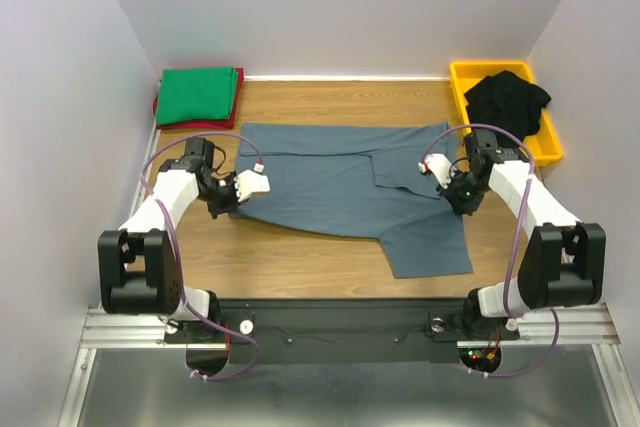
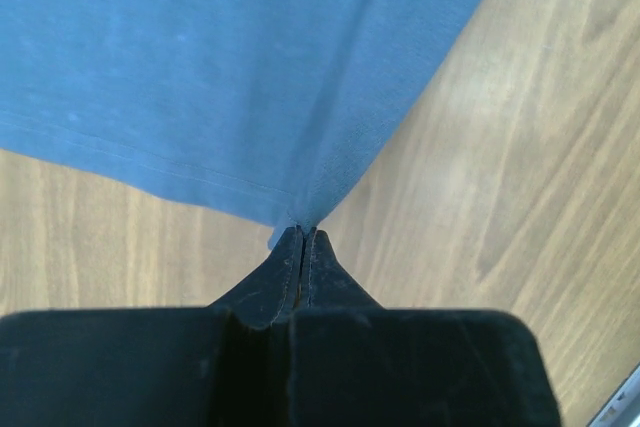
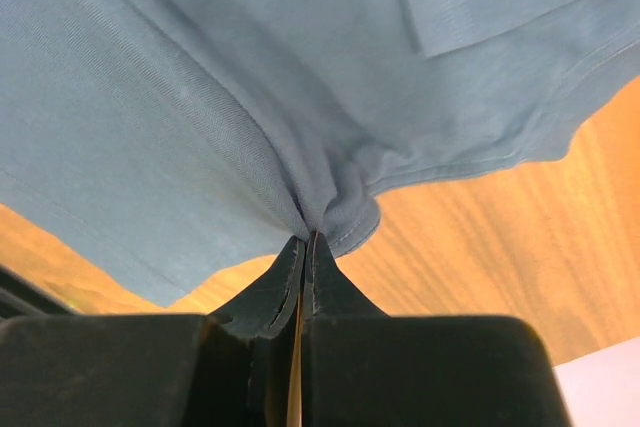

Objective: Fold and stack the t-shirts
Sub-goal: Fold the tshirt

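Pinching a hem corner of the blue-grey shirt with the left hand, jaws pressed fully together, and looking out over cloth fanning ahead of the fingertips, with bare desk on either side. Gripping a bunched edge of the same shirt with the right hand, likewise closed tight, puckering the fabric right at its tips. Lying spread between the two hands, partly folded, and trailing one flap back past the right hand. Sitting well beyond the left hand, folded: a green shirt on a red shirt. Heaping up beyond the right hand, inside the bin: a black shirt.
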`<action>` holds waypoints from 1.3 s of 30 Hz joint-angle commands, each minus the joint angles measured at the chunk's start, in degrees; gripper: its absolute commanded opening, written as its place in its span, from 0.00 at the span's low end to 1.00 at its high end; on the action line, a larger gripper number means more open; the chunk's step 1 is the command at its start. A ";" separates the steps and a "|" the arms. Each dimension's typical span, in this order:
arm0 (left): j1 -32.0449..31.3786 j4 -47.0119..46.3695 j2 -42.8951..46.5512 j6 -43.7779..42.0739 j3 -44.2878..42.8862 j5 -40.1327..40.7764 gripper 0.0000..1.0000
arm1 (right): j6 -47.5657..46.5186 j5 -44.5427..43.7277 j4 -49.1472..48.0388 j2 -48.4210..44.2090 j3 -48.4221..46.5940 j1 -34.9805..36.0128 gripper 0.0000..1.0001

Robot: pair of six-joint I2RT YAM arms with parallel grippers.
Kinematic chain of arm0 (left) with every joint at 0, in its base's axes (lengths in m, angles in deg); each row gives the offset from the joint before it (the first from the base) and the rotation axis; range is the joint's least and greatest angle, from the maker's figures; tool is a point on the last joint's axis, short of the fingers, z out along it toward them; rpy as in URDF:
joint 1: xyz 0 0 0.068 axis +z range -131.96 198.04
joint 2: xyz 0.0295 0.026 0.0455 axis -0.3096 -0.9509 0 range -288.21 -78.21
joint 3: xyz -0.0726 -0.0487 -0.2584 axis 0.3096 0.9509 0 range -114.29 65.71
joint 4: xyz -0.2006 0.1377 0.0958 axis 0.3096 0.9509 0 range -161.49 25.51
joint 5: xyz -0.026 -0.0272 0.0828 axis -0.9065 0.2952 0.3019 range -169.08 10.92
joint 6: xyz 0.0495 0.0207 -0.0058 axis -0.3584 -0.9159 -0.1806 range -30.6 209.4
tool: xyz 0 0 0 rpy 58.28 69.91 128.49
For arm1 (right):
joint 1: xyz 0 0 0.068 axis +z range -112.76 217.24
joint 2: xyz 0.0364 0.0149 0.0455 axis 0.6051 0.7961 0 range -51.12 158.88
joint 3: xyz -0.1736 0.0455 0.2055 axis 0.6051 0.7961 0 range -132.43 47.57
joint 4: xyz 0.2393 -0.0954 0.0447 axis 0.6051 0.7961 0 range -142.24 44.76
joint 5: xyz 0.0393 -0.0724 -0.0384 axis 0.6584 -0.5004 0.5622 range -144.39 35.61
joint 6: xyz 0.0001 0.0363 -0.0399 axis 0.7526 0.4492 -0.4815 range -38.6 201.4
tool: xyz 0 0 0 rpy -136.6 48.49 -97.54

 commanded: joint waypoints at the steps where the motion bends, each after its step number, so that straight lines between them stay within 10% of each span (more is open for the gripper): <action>1: 1.54 2.94 -3.49 -0.41 -6.94 -3.69 0.00 | -0.50 0.14 0.56 2.58 -4.88 -1.21 0.01; 24: 4.88 2.24 -31.35 6.09 -34.11 -9.84 0.00 | -1.29 1.37 1.97 30.61 -32.04 -4.02 0.01; 39: 5.05 1.62 -35.85 7.67 -37.11 -9.93 0.00 | 1.35 3.31 2.67 34.24 -36.79 -4.20 0.01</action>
